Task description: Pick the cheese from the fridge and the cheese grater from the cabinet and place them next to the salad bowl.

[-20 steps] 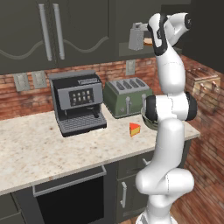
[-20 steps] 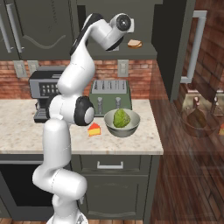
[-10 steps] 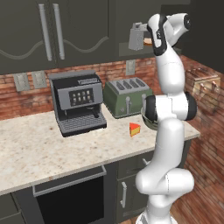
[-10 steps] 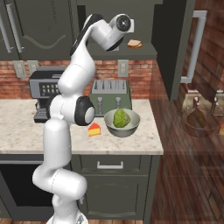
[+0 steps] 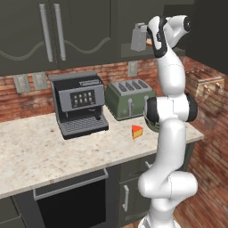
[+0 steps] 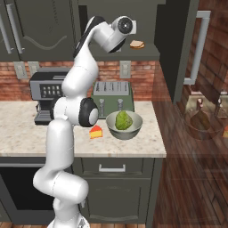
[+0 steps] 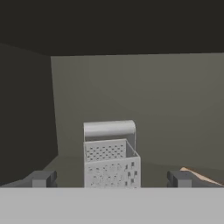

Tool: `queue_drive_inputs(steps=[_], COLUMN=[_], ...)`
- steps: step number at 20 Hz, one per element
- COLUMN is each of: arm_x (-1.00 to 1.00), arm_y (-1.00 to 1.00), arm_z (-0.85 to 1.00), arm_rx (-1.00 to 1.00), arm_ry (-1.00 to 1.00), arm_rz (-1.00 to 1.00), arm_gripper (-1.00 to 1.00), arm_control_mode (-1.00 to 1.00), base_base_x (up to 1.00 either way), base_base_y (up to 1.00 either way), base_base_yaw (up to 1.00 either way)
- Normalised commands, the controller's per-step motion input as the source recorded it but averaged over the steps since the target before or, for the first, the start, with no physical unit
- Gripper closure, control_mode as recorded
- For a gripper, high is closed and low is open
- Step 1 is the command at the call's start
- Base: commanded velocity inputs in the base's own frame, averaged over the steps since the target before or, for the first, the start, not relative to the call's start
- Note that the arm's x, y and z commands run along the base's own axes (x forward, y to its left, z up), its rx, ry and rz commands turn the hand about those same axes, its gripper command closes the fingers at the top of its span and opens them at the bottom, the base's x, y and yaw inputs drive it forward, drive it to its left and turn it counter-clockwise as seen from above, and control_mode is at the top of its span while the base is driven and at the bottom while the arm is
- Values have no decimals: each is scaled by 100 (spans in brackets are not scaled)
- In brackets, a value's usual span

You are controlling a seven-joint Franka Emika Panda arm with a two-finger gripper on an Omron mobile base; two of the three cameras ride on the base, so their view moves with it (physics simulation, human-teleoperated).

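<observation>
On the worktop [image 5: 40,151], reading left to right, I noted the coffee machine [image 5: 80,103], the green toaster [image 5: 129,99], the cheese [image 5: 137,131] and, in the right base view, the salad bowl [image 6: 124,125]. The cheese sat on the worktop at the bowl's 9 o'clock, just beside it, so I judged that half of the task done.

The cheese grater [image 7: 110,155] stood upright on the shelf of the open cabinet [image 5: 80,31], above the toaster. A tan bread-like piece [image 6: 136,44] lay on the same shelf at the grater's 3 o'clock, apart from it.

My end effector [image 7: 111,178] was raised to shelf height, jaws spread to their fullest and holding nothing. In the hand view the grater stood at 12 o'clock, centred between my two fingertips [image 7: 41,178] and just ahead of them, not yet between the pads.

I judged the grater to be light, rigid sheet metal, smooth and inclined to slip or tip if nudged. Its body tapers upward, so the lower flat sides, or the handle on top, appeared the soundest places to take hold.
</observation>
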Motion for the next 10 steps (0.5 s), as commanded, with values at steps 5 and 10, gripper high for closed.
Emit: queue_drive_inputs(steps=[5,10], arm_x=[8,2], arm_y=[0,0], arm_z=[0,0], arm_rx=[0,0], arm_ry=[0,0], arm_rz=[0,0], arm_gripper=[-100,-100], arm_control_mode=[-100,-100], base_base_x=[0,0], base_base_y=[0,0], base_base_yaw=[0,0])
